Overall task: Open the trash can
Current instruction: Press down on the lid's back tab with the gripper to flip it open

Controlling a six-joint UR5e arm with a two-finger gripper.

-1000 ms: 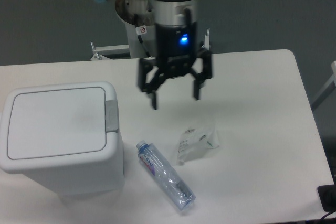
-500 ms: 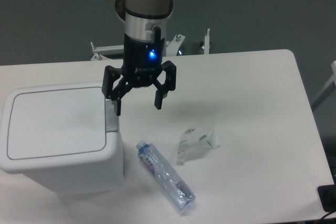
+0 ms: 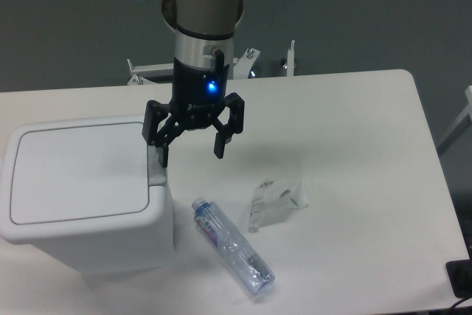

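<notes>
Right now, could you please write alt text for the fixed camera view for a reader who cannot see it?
A robot arm's open gripper hangs at the grey latch of a closed white trash can on a white table. A clear plastic bottle and a clear plastic bag lie to the can's right.

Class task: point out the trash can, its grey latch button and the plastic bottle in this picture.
trash can (image 3: 77, 171): fixed camera view, middle of the flat lid.
grey latch button (image 3: 155, 167): fixed camera view, the strip showing below the gripper finger.
plastic bottle (image 3: 234, 248): fixed camera view, middle of the clear body.
</notes>
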